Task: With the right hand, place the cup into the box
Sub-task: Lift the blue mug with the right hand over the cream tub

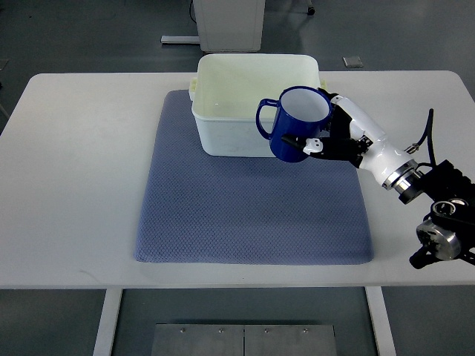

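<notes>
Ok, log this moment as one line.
right hand: holding blue cup | cup: raised at box front right edge | box: on mat | left hand: unseen

Light: bright, even, diffuse, from overhead.
Shadows: soft, faint; a dim one beneath the table on the floor.
Glare: mild sheen on the white box rim; table top near washed out.
Focus: sharp centre, slightly soft at edges.
Distortion: table edges bow slightly.

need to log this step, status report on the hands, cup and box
Right hand shut on blue cup, held at the white box's near right corner. Left hand not in view. Cup not yet in box. Box looks empty, nothing blocking.
</notes>
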Available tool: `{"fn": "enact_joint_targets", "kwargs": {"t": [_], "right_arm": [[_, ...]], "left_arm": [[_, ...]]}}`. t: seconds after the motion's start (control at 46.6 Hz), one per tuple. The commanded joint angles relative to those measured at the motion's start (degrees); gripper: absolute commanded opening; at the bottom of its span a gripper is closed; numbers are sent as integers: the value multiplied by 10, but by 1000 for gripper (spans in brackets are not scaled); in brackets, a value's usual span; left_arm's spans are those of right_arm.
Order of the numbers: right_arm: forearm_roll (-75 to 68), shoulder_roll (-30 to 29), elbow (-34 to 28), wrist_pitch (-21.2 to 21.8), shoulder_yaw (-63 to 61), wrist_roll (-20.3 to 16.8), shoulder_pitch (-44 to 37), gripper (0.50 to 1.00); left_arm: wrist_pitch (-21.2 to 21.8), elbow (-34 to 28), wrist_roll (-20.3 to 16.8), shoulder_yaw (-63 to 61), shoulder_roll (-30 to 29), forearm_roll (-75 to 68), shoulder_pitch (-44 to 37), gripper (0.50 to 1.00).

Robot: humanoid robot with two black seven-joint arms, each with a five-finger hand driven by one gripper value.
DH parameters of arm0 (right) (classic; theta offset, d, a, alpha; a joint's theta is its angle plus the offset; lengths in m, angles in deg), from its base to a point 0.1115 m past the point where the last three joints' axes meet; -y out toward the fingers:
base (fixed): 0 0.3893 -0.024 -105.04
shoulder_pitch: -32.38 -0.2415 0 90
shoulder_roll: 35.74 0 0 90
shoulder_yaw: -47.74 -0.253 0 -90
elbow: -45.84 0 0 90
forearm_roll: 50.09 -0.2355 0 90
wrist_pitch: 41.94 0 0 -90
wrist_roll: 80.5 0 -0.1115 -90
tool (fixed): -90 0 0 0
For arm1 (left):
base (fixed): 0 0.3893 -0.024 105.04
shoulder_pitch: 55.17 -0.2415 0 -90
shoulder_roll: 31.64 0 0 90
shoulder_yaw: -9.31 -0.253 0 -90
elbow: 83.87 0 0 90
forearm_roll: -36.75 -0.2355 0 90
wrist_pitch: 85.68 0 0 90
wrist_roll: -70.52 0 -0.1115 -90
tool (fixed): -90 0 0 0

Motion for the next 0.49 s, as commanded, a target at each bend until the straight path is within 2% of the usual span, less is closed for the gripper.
{"fn": "enact_joint_targets", "kwargs": {"t": [0.0,0.344,0.472], "right_arm": [[-17,-4,1,0,1,-1,-20,500],[-75,-39,25,-1,14,-24,-90,500],[-111,-68,59,-1,48,-25,-137,500]], "left_arm": [[0,0,0,0,0,0,0,1000],[0,0,0,0,0,0,0,1000],[0,0,0,0,0,0,0,1000]]}}
